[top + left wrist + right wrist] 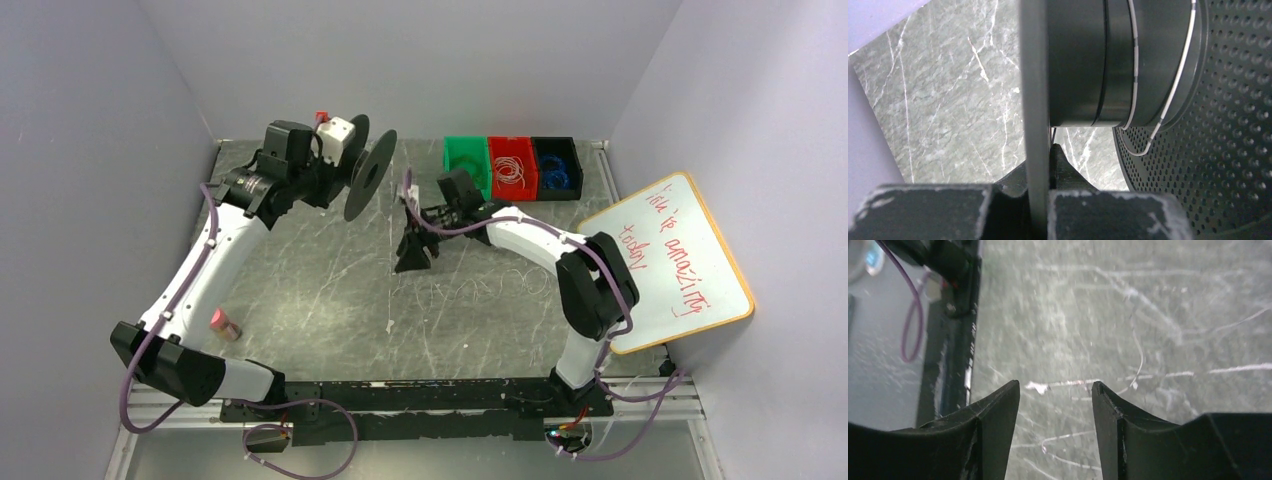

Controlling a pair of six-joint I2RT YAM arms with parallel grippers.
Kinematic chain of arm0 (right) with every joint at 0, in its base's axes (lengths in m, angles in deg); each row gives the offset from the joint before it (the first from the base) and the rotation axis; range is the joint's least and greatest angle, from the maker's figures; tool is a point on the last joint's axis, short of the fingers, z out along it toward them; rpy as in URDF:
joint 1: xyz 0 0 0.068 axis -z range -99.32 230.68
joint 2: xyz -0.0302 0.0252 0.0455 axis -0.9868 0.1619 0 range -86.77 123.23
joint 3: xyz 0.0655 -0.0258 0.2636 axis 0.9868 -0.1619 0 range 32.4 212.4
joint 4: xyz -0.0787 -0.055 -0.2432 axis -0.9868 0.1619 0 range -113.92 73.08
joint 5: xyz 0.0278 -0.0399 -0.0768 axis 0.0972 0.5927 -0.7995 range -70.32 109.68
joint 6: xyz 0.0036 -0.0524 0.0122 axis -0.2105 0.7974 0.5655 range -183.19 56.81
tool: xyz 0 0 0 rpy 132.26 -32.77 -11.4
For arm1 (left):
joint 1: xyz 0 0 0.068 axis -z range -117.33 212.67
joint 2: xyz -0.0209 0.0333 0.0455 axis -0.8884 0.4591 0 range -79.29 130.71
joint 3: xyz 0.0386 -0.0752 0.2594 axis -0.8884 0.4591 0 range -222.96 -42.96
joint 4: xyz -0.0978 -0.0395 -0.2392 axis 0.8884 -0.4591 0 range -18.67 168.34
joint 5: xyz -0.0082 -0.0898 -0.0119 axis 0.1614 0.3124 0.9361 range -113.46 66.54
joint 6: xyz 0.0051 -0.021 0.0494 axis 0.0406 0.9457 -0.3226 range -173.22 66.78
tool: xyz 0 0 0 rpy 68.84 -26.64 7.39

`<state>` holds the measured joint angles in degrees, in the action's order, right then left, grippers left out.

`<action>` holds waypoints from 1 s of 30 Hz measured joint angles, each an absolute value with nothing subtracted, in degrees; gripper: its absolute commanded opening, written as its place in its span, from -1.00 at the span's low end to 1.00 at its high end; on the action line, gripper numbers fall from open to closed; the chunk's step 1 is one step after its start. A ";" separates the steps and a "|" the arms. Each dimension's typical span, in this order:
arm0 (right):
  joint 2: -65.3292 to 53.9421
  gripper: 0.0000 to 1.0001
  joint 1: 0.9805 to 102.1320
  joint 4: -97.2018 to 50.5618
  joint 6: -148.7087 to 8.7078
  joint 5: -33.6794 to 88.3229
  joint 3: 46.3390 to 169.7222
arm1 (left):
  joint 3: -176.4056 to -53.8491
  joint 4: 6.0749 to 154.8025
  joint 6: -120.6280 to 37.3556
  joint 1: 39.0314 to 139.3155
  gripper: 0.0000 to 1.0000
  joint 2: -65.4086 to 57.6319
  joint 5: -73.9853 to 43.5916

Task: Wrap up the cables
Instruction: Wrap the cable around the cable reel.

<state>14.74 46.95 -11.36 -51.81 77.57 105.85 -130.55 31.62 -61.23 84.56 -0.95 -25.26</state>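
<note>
Hovering low over the worktop (pixel 300 290), the right hand (pixel 1055 386) hangs w/ jaws spread and nothing in them. The loose cable (pixel 1139 352) lies on the surface just beyond the tips, a bit off to one side of the gap. From the top view its free run trails approx. left-right across the middle, on the right arm's side, so that arm is clearly nearer. The left hand (pixel 1038 205) is clenched on the rim of one disc of the black spool (pixel 367 172), held up off the worktop at back left, axis roughly horizontal. The cable is thin, white, limp and wavy, hard to tell from the pale veins. A couple of turns sit on the hub (pixel 1083 65), tail end bent outward.
</note>
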 measured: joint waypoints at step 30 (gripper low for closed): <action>27.11 0.14 44.63 -20.56 -65.10 65.88 102.42 | -134.77 29.52 -59.96 84.43 -0.95 -1.21 -23.58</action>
